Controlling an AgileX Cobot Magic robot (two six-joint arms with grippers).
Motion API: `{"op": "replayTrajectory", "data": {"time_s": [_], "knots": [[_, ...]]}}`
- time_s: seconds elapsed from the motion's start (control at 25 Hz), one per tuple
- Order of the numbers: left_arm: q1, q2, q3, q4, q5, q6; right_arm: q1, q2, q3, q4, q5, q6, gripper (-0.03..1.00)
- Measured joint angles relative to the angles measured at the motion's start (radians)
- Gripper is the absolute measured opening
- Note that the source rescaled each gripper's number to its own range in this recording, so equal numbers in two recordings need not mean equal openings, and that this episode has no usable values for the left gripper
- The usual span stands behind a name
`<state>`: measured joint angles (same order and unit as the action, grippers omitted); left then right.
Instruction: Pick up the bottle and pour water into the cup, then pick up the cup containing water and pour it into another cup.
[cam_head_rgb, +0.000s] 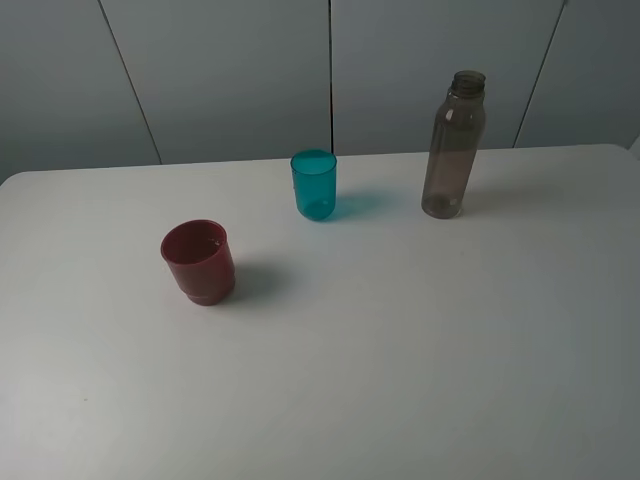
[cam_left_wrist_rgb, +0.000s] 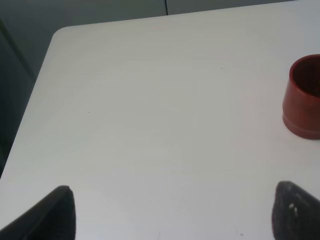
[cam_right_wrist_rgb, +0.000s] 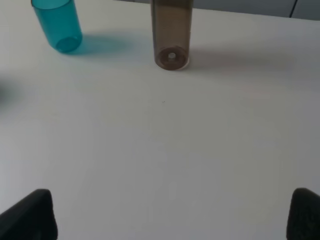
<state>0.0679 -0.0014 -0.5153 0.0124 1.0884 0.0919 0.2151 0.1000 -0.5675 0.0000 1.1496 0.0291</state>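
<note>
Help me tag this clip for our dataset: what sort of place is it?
Probably a lab test bench, not a home: a bare white table, plain grey wall panels, and only a bottle and two cups laid out.

We record the bottle (cam_head_rgb: 454, 146) upright on the surface (cam_head_rgb: 400, 360) toward the far right: tall, smoky grey-brown, translucent, narrow threaded neck, no cap visible. The cup (cam_head_rgb: 314, 185), small, teal and translucent, stands upright near the far middle, well apart from the bottle. Another cup (cam_head_rgb: 199, 261), squat, opaque dark red with a stepped base, stands upright nearer and left of the teal one.
</note>
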Motion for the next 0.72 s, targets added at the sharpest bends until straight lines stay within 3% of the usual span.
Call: {"op": "replayTrajectory", "data": {"time_s": [0.36,0.72], "knots": [[0.000,0.000,0.000,0.000,0.000,-0.006,-0.199,-0.098,0.054,0.018,-0.050,0.000,1.00],[0.000,0.000,0.000,0.000,0.000,-0.006,-0.239,-0.100,0.054,0.020,-0.052,0.010,1.00]]}}
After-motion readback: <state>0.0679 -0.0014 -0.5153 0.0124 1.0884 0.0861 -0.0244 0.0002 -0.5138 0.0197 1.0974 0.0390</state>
